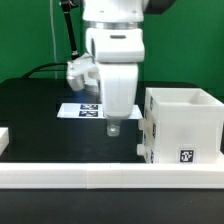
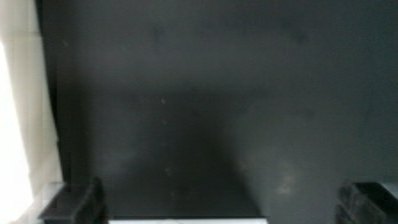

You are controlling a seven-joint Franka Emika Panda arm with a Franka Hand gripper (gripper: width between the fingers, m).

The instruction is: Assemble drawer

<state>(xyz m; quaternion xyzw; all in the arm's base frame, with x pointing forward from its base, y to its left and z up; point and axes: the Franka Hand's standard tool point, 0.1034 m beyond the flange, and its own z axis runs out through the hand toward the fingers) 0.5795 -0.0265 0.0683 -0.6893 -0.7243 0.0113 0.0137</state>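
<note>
The drawer's large white casing (image 1: 181, 124) stands on the black table at the exterior view's right, open side up, with square tags on its front. My gripper (image 1: 113, 128) hangs fingers-down just beside the casing, on its left in the exterior view, close above the table. In the wrist view the gripper (image 2: 222, 205) is open. Its dark fingertips (image 2: 79, 200) stand wide apart with only black table between them. A white surface (image 2: 18, 100) runs along one edge of that view. The two shallow trays are not clearly in view.
The marker board (image 1: 84, 108) lies flat on the table behind the gripper. A long low white border rail (image 1: 100, 176) runs along the front. A small white piece (image 1: 4, 138) shows at the exterior view's left edge. Black cables hang behind the arm.
</note>
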